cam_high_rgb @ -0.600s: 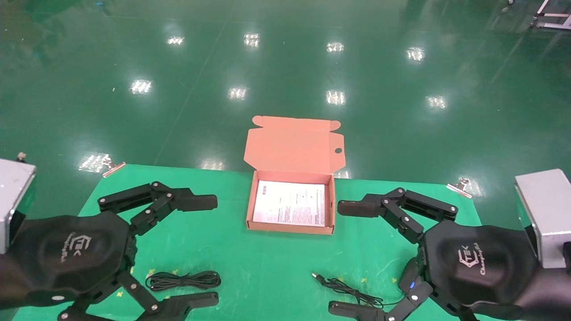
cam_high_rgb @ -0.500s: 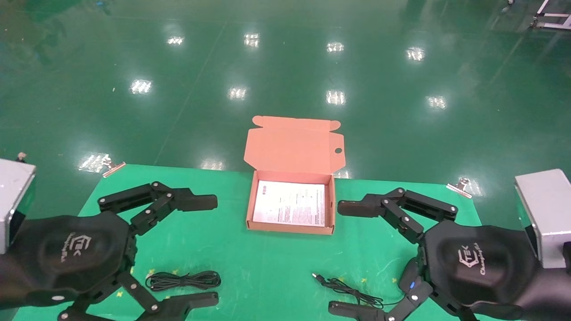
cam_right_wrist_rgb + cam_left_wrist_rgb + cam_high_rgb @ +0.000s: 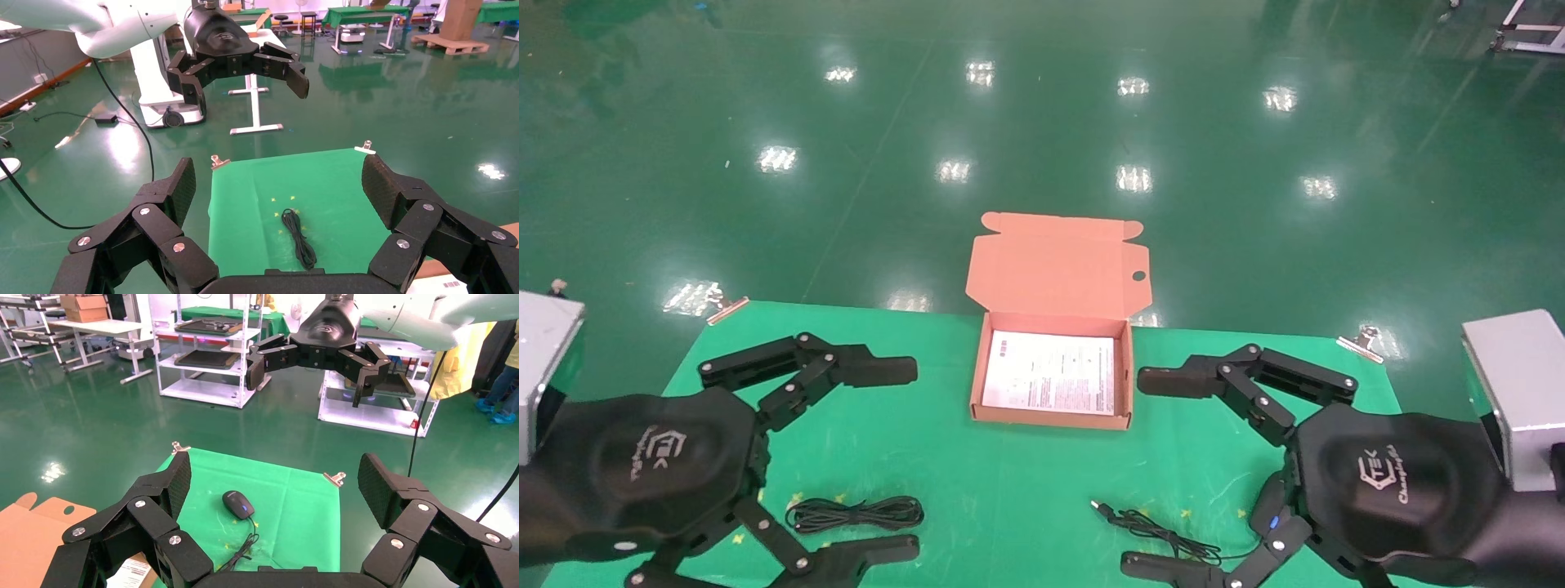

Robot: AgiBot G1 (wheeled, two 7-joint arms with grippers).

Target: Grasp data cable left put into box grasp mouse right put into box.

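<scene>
We take the scene from left to right across the green mat (image 3: 977, 482).

Left gripper (image 3: 891, 457): it hangs over the near left part of the mat with its fingers spread wide and nothing between them. One finger (image 3: 878, 370) reaches out on the far side and the other (image 3: 870, 555) on the near side.

Data cable (image 3: 855, 513): this coiled black bundle lies flat on the mat, between those two fingers as seen from the head and closer to the near one. Its long axis runs left to right, roughly parallel to the fingers. The right wrist view shows the same bundle (image 3: 299, 237) alone on the mat. We judge the left arm to be much the nearer one, and the grasp to turn on coming down so that the fingers close across the thin width of the bundle.

Box (image 3: 977, 384): it sits at the far middle of the mat, lid open and leaning away, with a white printed sheet (image 3: 1048, 371) on its floor. It lies to the far right of the cable.

Mouse (image 3: 237, 503): it shows whole only in the left wrist view, resting on the mat. In the head view we see just part of its body and its cord (image 3: 1156, 529), with the plug end pointing left.

Right gripper (image 3: 1148, 469): it hangs over the near right part of the mat, fingers also wide apart and holding nothing.
</scene>
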